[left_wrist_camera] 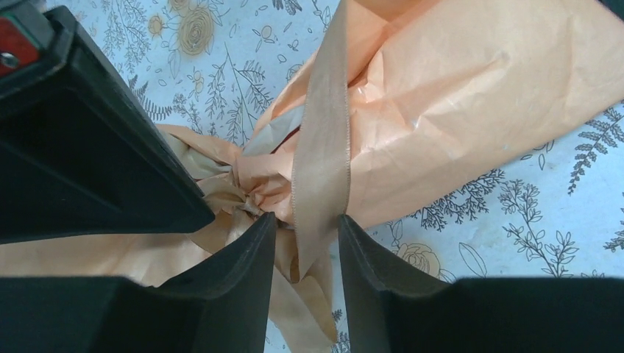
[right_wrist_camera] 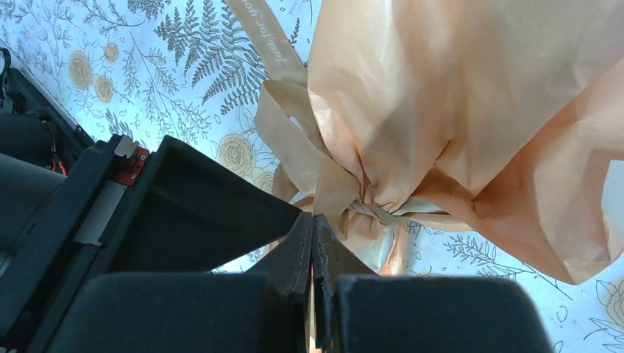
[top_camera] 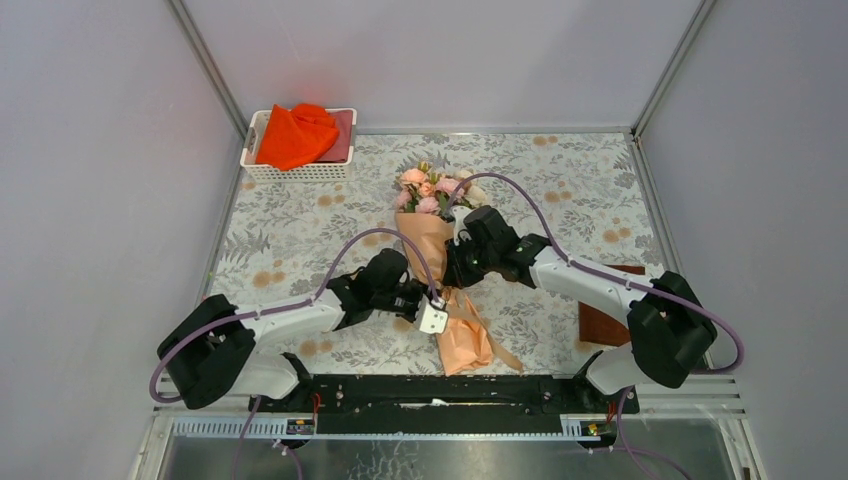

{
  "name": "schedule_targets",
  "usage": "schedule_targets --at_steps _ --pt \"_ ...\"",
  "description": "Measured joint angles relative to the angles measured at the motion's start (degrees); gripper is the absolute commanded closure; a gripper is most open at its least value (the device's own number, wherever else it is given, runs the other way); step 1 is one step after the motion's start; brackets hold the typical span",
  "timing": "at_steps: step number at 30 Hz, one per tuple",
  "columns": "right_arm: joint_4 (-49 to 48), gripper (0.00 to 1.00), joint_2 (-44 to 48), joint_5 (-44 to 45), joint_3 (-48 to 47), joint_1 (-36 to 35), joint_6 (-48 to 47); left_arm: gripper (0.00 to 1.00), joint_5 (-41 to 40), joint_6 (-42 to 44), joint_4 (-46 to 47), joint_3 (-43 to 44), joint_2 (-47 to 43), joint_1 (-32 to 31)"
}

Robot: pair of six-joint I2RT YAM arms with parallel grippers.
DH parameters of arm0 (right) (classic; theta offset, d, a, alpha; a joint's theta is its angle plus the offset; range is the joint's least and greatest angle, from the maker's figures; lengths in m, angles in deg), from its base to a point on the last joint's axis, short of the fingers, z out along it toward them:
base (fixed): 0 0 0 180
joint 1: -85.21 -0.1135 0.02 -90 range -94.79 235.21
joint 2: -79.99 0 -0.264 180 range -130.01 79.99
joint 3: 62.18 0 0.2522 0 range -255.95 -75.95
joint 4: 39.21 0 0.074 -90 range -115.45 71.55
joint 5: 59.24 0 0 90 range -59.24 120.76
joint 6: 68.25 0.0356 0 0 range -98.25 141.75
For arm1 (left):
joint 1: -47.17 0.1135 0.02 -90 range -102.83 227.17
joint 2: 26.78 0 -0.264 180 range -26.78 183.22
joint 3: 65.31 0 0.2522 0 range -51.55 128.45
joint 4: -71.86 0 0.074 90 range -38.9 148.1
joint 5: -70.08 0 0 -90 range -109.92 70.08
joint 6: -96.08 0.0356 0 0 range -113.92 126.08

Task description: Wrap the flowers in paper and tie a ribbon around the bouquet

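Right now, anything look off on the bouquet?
Yes. The ribbon is bunched untidily at the neck of the bouquet, with one tail hanging ungripped inside the open left gripper. Below the tie the paper is crumpled and splays sideways. The flowers look intact.

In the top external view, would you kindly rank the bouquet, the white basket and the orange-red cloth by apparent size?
Largest: the bouquet.
Then the white basket.
Smallest: the orange-red cloth inside it.
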State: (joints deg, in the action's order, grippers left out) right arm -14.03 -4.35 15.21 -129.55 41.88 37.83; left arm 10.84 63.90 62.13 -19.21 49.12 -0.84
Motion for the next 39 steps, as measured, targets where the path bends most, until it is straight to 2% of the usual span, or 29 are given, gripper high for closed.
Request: schedule_targets --at_steps 4,5,10,14,17,21,22,24,26,31,35,39 --pt "-0.2 1.00 0.4 0.0 0.2 0.1 0.3 0.99 -0.2 1.0 0.4 -0.2 0.2 0.0" --pt "-0.3 1.00 0.4 0.0 0.3 0.2 0.4 1.00 -0.3 0.5 0.6 -0.2 0.2 0.0" --pt "-1.6 1.00 1.6 1.0 2.1 0.4 1.2 1.00 -1.4 -5.9 2.1 0.1 0.1 0.3" --pt "-5.0 1.00 5.9 1.6 6.8 0.7 2.9 1.00 -3.5 -18.9 2.9 1.7 0.2 3.3" --pt "-11.5 1.00 9.3 0.8 11.8 0.9 5.2 1.00 -5.0 -28.3 3.7 3.0 1.4 5.0" --pt "-18.3 1.00 10.1 -1.6 16.0 0.9 8.4 1.00 -5.6 -36.0 7.2 3.9 5.1 5.3" --pt "-19.1 0.94 10.1 -1.9 16.8 0.9 9.1 1.00 -5.7 -36.6 7.7 3.9 5.9 5.3" --pt "-19.9 0.73 10.5 -2.1 17.8 1.0 10.1 1.00 -5.7 -37.7 8.5 3.9 7.1 5.3" --pt "-19.0 0.61 11.1 -1.8 18.0 1.0 10.4 1.00 -5.6 -37.9 8.9 3.9 7.5 5.3" --pt "-9.2 0.59 11.3 1.2 11.2 1.3 6.3 1.00 -4.3 -37.5 9.1 3.5 6.7 5.3" --pt "-5.3 0.60 6.4 1.3 2.4 1.4 2.4 1.00 -2.3 -36.0 9.0 2.1 4.0 5.3" --pt "-2.3 0.64 1.6 1.3 -1.1 1.4 -0.3 1.00 -0.5 -34.1 8.8 1.0 1.7 5.3"
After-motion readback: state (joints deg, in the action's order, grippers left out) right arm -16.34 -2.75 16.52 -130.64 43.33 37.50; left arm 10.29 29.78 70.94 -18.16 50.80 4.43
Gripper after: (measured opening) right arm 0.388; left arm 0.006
